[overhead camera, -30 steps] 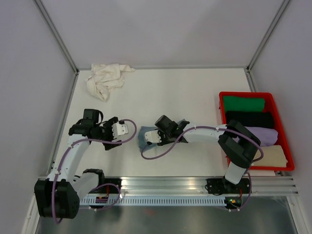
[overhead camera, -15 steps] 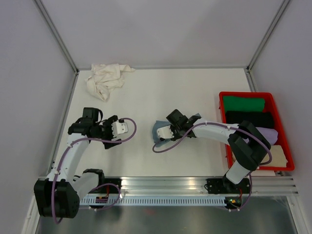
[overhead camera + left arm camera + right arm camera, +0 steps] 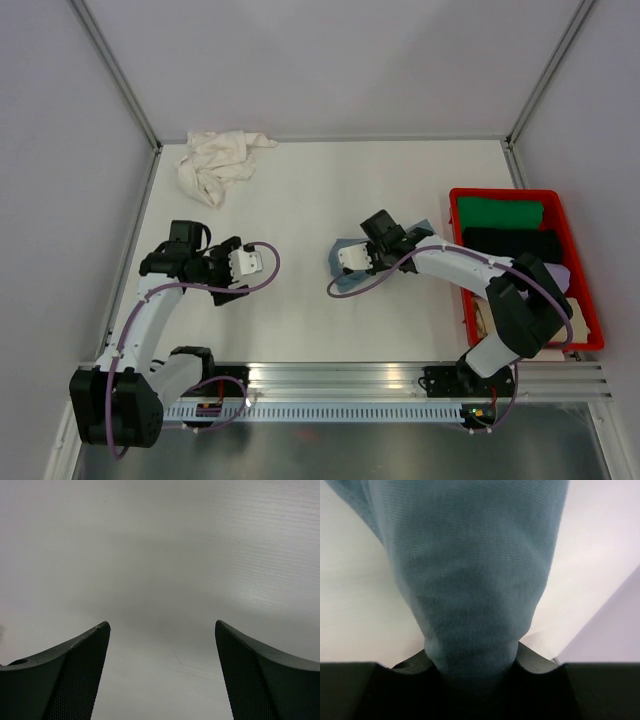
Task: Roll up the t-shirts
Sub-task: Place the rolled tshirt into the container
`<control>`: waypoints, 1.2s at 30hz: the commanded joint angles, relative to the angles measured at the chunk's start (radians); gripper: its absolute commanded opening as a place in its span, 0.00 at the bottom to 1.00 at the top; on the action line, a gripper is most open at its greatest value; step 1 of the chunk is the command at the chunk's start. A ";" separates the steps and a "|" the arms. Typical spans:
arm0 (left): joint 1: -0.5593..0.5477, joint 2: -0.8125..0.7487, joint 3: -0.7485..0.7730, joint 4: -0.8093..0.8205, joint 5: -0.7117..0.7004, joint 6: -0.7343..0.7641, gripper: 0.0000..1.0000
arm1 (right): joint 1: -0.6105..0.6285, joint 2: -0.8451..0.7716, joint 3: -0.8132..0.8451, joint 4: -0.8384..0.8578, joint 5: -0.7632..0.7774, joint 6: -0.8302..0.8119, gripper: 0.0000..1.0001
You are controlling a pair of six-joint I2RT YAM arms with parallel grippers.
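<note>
The right gripper [image 3: 472, 666] is closed partway around a thick gather of the dusty blue-grey t-shirt [image 3: 475, 575]. In its wrist view the cloth bulges out ahead of the jaws as a compact bundle. From above, the right gripper [image 3: 383, 241] holds the bundle over the white table [image 3: 330, 190], and blue-grey cloth shows on both sides of the fingers. Whether the bundle hangs clear of the surface or drags on it cannot be told. Just to this gripper's right stands the red crate [image 3: 505, 193], which already holds rolled garments: a green roll [image 3: 500, 212], a black one [image 3: 512, 243], a lavender one [image 3: 545, 272] and a cream one [image 3: 572, 318]. Well off to its left, the left gripper [image 3: 162, 675] has its jaws spread wide over bare table with nothing between them. Far beyond that arm, near the back left corner, the cream-white t-shirt [image 3: 215, 160] lies crumpled and unrolled. The step in hand looks like stowing the finished blue-grey roll. The next move probably means carrying it rightward over the crate's near wall, lowering it into a free gap beside the other rolls, and releasing it without letting it unwind.
</note>
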 commanded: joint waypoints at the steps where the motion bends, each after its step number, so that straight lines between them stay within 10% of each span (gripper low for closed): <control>1: 0.005 0.005 0.039 0.003 -0.006 -0.003 0.90 | -0.041 -0.088 0.005 0.024 0.031 -0.063 0.19; 19: 0.005 0.024 0.052 0.018 -0.012 -0.009 0.90 | -0.479 -0.215 0.008 0.168 -0.106 -0.205 0.15; 36: 0.027 0.076 0.090 0.021 -0.045 -0.017 0.90 | -0.847 -0.021 0.197 0.375 -0.291 -0.238 0.13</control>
